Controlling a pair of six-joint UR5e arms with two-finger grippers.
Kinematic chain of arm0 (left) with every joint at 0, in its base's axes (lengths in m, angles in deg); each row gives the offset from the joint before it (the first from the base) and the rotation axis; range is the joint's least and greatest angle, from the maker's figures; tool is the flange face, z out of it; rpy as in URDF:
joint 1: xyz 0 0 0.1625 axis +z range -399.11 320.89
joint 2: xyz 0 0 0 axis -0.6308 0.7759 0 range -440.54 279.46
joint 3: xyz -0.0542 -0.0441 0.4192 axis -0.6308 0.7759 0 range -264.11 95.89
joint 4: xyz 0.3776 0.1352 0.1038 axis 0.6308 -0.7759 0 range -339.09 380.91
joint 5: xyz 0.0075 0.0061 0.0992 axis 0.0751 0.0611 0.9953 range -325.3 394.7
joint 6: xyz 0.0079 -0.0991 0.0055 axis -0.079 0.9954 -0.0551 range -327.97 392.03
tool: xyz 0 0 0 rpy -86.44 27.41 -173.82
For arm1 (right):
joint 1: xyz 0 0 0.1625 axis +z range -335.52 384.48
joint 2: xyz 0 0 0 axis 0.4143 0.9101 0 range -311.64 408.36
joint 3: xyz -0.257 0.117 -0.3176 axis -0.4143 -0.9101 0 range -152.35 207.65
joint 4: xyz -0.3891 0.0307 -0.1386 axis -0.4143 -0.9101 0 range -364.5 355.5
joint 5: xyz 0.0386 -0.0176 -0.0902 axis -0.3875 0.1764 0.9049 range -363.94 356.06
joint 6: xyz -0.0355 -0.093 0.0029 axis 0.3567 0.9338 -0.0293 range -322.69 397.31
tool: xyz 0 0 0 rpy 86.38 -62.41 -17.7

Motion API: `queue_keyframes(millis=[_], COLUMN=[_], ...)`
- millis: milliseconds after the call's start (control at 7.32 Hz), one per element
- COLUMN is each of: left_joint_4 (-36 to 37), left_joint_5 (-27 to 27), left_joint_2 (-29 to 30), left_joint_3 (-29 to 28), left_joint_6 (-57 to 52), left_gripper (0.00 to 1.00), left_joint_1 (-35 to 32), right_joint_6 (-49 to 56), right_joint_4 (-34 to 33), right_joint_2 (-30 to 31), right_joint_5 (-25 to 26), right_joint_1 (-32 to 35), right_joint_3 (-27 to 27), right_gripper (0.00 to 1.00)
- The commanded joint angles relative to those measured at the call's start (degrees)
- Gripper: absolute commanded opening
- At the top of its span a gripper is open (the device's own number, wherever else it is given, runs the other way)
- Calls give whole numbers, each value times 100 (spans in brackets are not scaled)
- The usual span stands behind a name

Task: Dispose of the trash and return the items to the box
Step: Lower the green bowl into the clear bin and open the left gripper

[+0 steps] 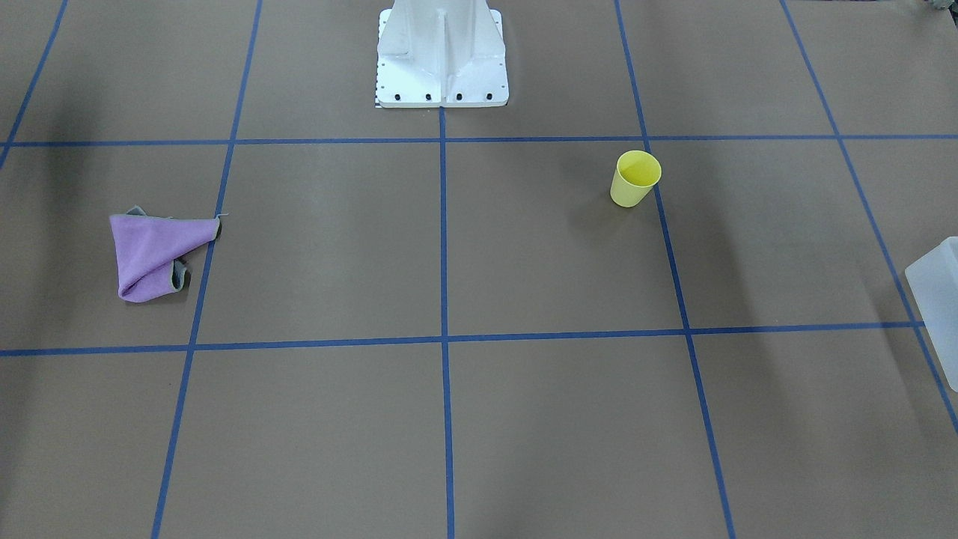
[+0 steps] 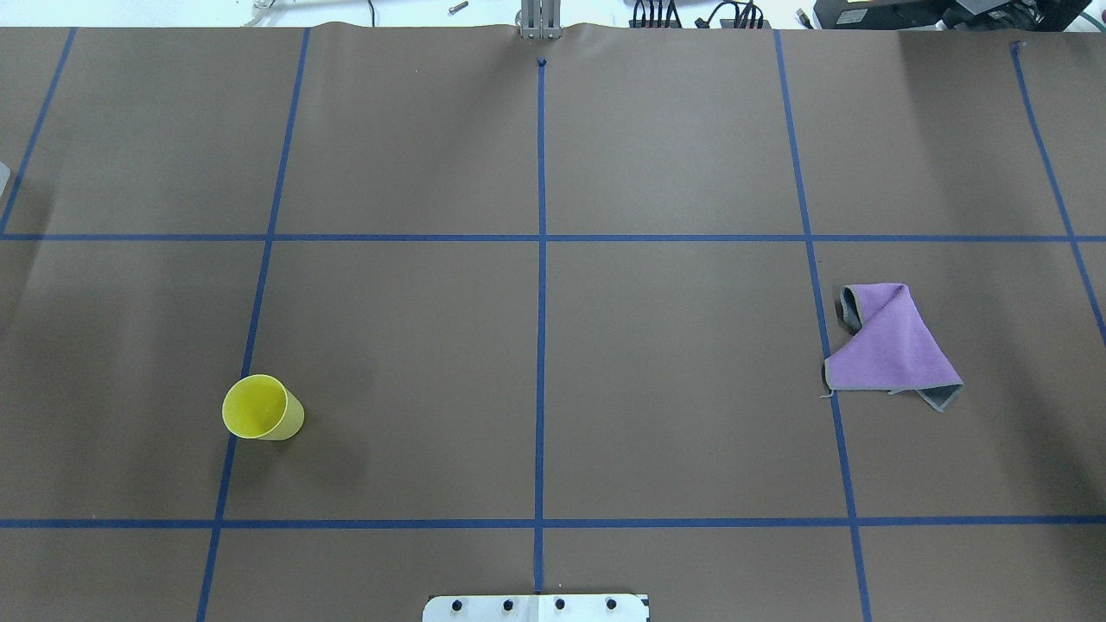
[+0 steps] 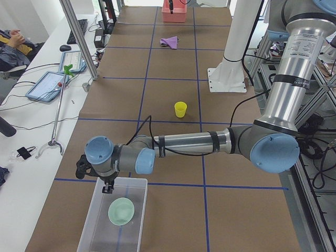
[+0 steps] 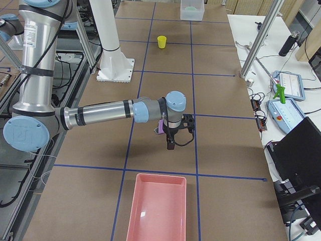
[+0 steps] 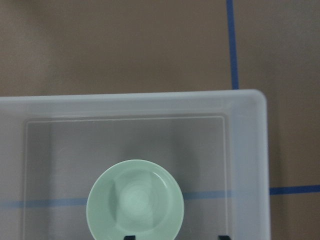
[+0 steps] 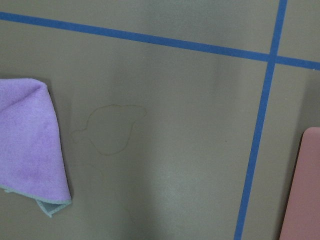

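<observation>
Left gripper, fingers apart & empty, hangs over the box w/ a green bowl inside; right gripper is empty, but open or closed: we can't tell; we'd rise clear of the box wall before reaching the yellow cup beyond.

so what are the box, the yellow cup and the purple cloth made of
Box: frosted translucent plastic; the tape line shows blurred through it. Yellow cup: probably plastic, thin-walled, smooth, evenly coloured. Purple cloth: soft woven or microfibre fabric, matte, folded, with a grey hemmed edge.
</observation>
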Motion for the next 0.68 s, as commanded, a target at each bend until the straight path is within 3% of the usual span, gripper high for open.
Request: queue_keyframes(millis=[0, 273, 546], left_joint_4=[260, 251, 234], left_joint_5=[-204, -212, -212], left_joint_2=[-496, -524, -551], left_joint_3=[1495, 1684, 1693], left_joint_6=[1400, 1703, 1704], left_gripper=[69, 70, 71], left_joint_1=[508, 634, 652], right_joint_6=[-408, -1776, -2745], right_joint_4=[592, 1875, 2494], right_joint_2=[-20, -264, -809], right_joint_5=[-69, 18, 123], right_joint_1=[-435, -999, -1420], right_joint_3=[-80, -596, -1213], right_gripper=[100, 100, 100])
